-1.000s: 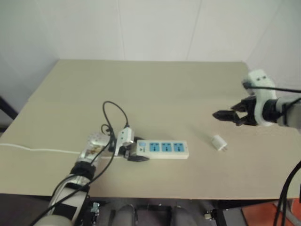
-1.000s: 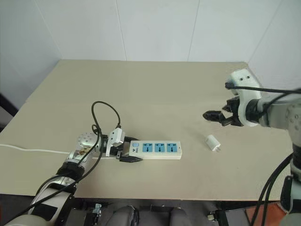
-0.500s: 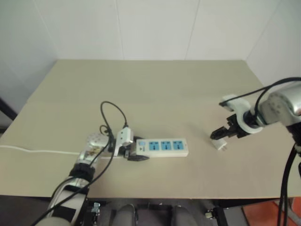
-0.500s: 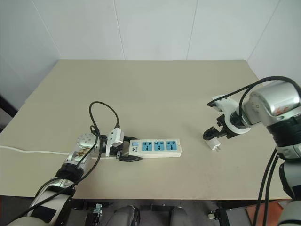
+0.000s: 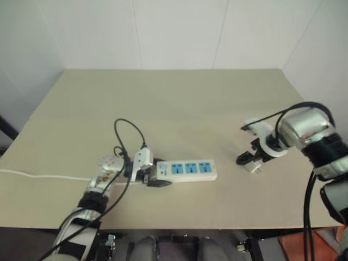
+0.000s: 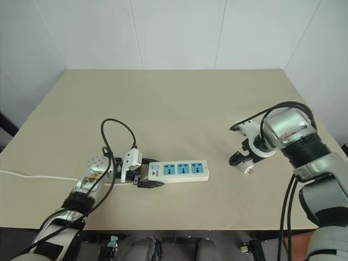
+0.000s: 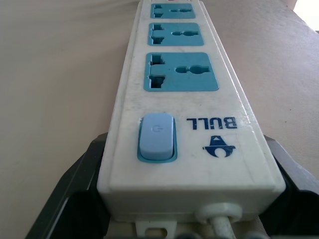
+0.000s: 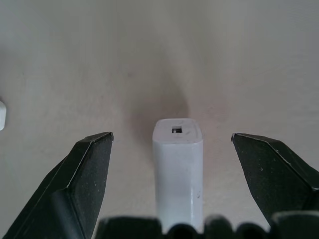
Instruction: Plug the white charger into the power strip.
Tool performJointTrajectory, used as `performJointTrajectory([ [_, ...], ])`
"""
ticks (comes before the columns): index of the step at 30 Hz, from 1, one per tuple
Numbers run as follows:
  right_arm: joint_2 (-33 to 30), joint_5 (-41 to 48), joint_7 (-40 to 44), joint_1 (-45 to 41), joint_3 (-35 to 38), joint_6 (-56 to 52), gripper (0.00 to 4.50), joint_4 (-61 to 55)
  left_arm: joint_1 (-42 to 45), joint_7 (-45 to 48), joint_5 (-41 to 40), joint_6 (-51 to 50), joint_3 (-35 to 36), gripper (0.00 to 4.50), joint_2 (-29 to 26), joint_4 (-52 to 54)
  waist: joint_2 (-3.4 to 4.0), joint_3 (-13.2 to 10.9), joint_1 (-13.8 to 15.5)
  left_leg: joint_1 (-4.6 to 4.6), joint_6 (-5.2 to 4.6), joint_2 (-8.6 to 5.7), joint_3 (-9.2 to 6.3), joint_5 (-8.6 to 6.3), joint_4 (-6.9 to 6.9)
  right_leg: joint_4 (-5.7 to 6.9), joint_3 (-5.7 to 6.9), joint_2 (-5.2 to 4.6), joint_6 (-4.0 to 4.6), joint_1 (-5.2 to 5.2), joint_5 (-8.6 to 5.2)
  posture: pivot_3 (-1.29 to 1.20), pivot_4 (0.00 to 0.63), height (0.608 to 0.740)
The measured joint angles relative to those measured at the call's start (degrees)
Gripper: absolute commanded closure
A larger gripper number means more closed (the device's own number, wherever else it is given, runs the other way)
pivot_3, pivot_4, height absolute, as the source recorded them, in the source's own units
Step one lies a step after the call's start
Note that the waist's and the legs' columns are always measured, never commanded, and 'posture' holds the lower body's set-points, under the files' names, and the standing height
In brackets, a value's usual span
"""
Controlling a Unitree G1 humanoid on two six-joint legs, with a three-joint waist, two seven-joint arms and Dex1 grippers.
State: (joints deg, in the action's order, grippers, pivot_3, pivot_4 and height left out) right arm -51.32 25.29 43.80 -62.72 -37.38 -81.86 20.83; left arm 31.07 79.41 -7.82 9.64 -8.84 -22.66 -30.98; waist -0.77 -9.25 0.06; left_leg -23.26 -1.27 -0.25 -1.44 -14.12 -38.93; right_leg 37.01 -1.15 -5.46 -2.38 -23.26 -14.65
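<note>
Straddling the white charger (image 8: pixel 178 169) — right tool (image 8: pixel 177 186) spread; left tool (image 5: pixel 154 178) clamped on power strip (image 5: pixel 186 170).

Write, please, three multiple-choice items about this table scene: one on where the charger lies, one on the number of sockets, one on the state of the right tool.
1. Where is the white charger?
A. Plugged into the power strip
B. On the table between the open fingers of the right tool
C. Held in the left tool

2. How many blue sockets does the power strip have?
A. Two
B. Three
C. Five

3. What is the state of the right tool?
A. Open, with gaps on both sides of the charger
B. Shut on the charger
C. Shut on the cord

Answers:
1 B: the right wrist view shows the charger lying on the table between the two black fingers.
2 B: three blue sockets sit in a row on the strip.
3 A: bare table shows between each finger and the charger.
</note>
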Motion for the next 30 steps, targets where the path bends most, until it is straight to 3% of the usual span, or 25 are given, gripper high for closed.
performJointTrajectory([
  [7, 1.42, -5.45, 5.35, -0.02, -2.31, 3.35, 0.0, 2.99, -1.24, -0.23, -0.33, -1.05, -0.01, 1.18, -0.62, 1.74, 0.04, 0.03, -0.49, 0.07, 0.0, 0.01, 0.0, 0.0, -0.01, 0.03, 0.0, 0.01, 0.0, 0.04, 0.0, 0.0, 0.15, 0.74],
  [10, 2.59, -7.75, 6.79, -0.18, -2.41, 4.11, 0.55, 3.8, -1.78, -0.51, -0.53, -1.26, -0.02, 1.18, -0.99, 2.3, 0.05, 0.06, -0.75, 0.11, 0.0, 0.02, 0.0, 0.0, -0.01, 0.04, 0.0, 0.02, 0.0, 0.08, 0.0, 0.0, 0.15, 0.74],
  [19, 4.88, -13.32, 10.19, -0.49, -2.76, 5.26, 3.37, 4.57, -2.17, -1.14, -0.69, -1.98, -0.04, 1.18, -1.31, 2.82, 0.04, 0.17, -0.88, 0.17, 0.0, 0.04, -0.01, 0.0, -0.01, 0.08, 0.0, 0.05, 0.0, 0.09, 0.0, 0.0, 0.15, 0.74],
  [26, 5.9, -15.11, 10.97, -0.28, -2.01, 5.51, 3.39, 3.41, -2.28, -1.19, -0.8, -1.89, -0.1, 1.18, -1.76, 2.78, 0.04, 0.18, -0.9, 0.19, 0.0, 0.04, -0.01, 0.0, -0.01, 0.11, -0.01, 0.06, 0.0, 0.08, 0.0, 0.0, 0.15, 0.74],
  [30, 8.85, -12.91, 8.5, 0.93, 9.14, 8.16, 3.39, 1.0, -1.82, -1.03, -0.83, -1.25, -0.13, 1.18, -1.83, 2.36, 0.06, 0.17, -0.82, 0.1, 0.01, 0.04, -0.02, 0.0, 0.0, 0.14, -0.02, 0.06, 0.0, -0.03, 0.0, 0.0, 0.15, 0.74],
])
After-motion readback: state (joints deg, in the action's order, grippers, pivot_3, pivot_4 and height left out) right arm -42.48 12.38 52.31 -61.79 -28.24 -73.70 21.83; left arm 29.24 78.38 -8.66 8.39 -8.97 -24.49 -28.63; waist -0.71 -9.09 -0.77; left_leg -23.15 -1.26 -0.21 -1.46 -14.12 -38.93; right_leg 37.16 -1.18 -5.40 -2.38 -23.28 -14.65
